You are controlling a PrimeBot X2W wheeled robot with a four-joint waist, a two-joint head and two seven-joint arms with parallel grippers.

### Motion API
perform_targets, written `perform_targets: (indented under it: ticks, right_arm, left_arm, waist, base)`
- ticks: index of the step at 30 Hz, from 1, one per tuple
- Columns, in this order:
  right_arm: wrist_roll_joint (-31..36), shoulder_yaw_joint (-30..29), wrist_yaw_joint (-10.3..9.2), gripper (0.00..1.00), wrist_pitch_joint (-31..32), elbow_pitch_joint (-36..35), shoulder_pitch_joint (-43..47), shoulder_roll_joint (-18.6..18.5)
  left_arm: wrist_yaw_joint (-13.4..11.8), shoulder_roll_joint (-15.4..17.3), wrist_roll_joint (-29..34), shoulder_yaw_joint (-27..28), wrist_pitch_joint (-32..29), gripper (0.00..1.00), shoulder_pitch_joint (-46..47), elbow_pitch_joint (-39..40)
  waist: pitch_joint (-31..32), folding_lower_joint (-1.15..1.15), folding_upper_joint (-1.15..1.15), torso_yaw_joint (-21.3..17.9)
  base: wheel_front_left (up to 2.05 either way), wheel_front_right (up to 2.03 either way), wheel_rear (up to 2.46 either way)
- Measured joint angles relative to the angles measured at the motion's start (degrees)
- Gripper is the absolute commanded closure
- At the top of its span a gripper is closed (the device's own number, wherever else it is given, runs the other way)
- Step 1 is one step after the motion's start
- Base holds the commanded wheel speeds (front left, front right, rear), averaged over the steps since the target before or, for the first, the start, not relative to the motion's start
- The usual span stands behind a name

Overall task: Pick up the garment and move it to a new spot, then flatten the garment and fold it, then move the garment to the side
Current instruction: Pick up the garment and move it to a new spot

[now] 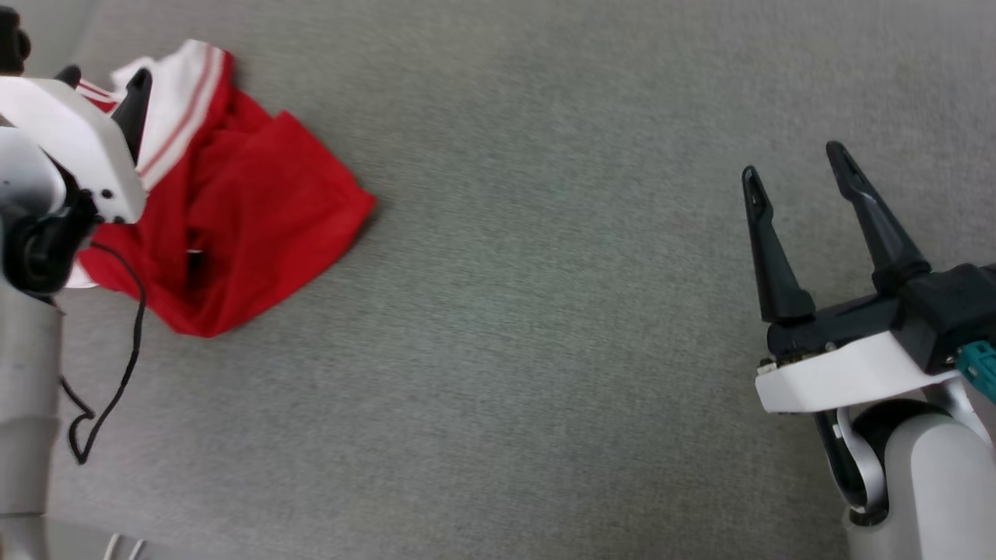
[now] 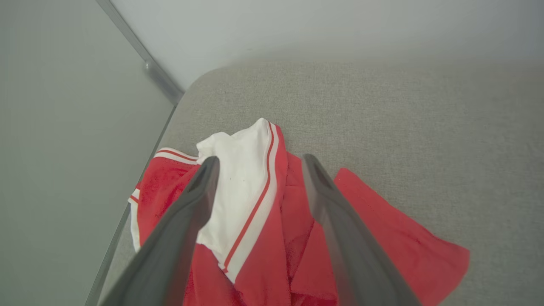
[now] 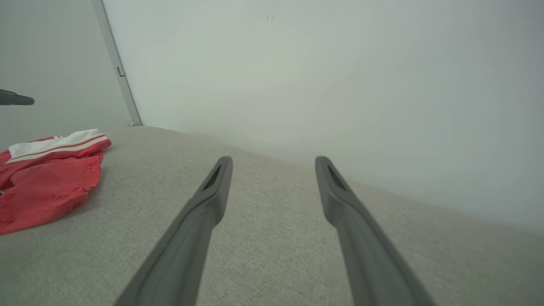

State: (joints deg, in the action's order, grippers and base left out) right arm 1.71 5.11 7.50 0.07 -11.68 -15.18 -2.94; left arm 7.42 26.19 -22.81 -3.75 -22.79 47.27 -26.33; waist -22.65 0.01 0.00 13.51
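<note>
The garment (image 1: pixel 249 210), a red T-shirt with white striped sleeves, lies crumpled at the far left of the grey fabric surface (image 1: pixel 545 311). My left gripper (image 1: pixel 105 78) hovers over its white sleeve, mostly hidden behind the white wrist housing. In the left wrist view the left gripper (image 2: pixel 259 163) is open, its two fingers straddling the white sleeve of the garment (image 2: pixel 250 178) with nothing gripped. My right gripper (image 1: pixel 794 167) stands open at the right, far from the shirt, empty. From the right wrist, the right gripper (image 3: pixel 272 163) points over bare fabric, with the garment (image 3: pixel 46 182) at the far left.
A black cable (image 1: pixel 117 373) hangs from the left arm. The surface's left edge (image 2: pixel 140 178) runs close beside the shirt, and pale walls (image 3: pixel 318 85) rise behind the surface. A metal strip (image 3: pixel 117 68) runs up the wall corner.
</note>
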Motion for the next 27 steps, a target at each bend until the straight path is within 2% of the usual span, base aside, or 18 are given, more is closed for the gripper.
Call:
perform_targets:
  ticks: [6,13,14,16,21,22,27]
  right_arm:
    - [0.03,0.32,0.0,0.0,-1.23,0.0,-2.6,-0.01]
    - [0.03,-0.04,0.0,0.0,-1.83,0.26,-3.48,-0.01]
    - [0.03,-0.07,0.0,0.0,-1.83,0.34,-3.52,-0.01]
    - [0.03,-0.03,0.0,0.0,-1.85,0.52,-3.55,-0.01]
    - [-0.15,0.04,0.0,0.0,-2.04,1.04,-3.64,0.0]
    - [-0.33,0.02,0.0,0.0,-2.13,1.65,-3.53,0.0]
    - [-1.68,-0.2,0.0,0.0,-2.85,2.88,-2.53,0.0]
  left_arm:
    - [0.07,6.59,-7.45,-2.52,-11.15,0.0,0.38,-6.68]
    - [-0.26,8.29,-12.25,-1.41,-17.66,0.0,0.66,-14.13]
    - [-0.62,8.09,-12.69,-1.23,-18.46,0.45,1.1,-14.91]
    - [-0.99,7.75,-13.63,-0.68,-18.75,1.0,1.7,-15.85]
    - [-2.01,7.1,-11.7,-1.34,-12.74,1.0,1.7,-17.42]
    - [-1.94,6.48,-10.18,-2.02,-7.2,1.0,1.65,-17.85]
    - [-1.79,6.67,-7.36,-2.79,4.15,1.0,2.53,-17.53]
  waist:
    - [-5.58,0.0,0.0,-4.78]
    - [-9.18,-0.01,0.0,-8.1]
    - [-9.36,-0.01,0.0,-8.24]
    - [-9.36,-0.01,0.0,-8.23]
    - [-8.29,-0.01,0.0,-7.85]
    - [-6.94,0.0,0.0,-7.61]
    - [-3.52,-0.01,0.0,-7.3]
  base:
    - [0.0,0.0,0.0]
    - [0.0,0.0,0.0]
    - [0.0,0.0,0.0]
    - [0.0,0.0,0.0]
    - [0.0,0.0,0.0]
    - [0.0,0.0,0.0]
    - [0.0,0.0,0.0]
